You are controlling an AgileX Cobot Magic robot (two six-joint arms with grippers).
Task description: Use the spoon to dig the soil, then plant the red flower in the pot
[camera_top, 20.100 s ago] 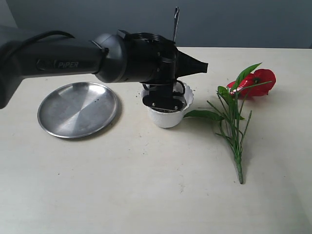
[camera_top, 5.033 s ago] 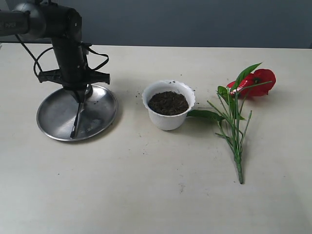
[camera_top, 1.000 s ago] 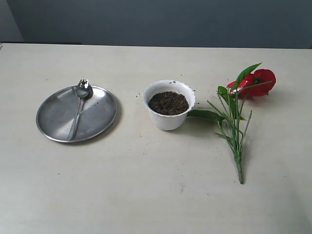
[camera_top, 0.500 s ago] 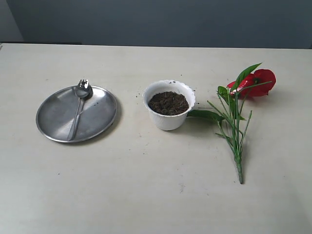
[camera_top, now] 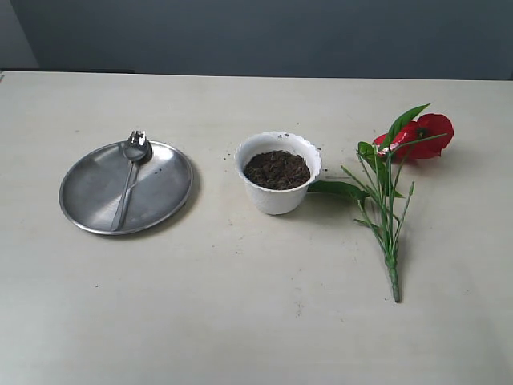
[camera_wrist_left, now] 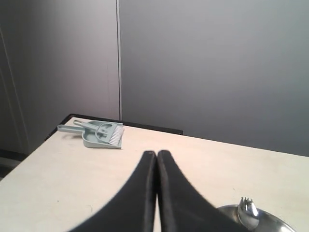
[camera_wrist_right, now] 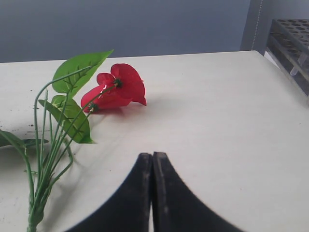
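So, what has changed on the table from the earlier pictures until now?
The left gripper carried the spoon from the pot left to the steel plate, let it go there and withdrew, shut. The pot, soil and red flower stayed in place.

One spoon (camera_top: 127,186), one plate (camera_top: 167,186), one pot (camera_top: 276,200), one red flower (camera_top: 431,135), one dustpan (camera_wrist_left: 99,135).

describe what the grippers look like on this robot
The left gripper and right gripper look alike: two smooth matte black fingers each, broad at the base and curving to a slim tip. No cables or markings show, and the arms themselves are out of view.
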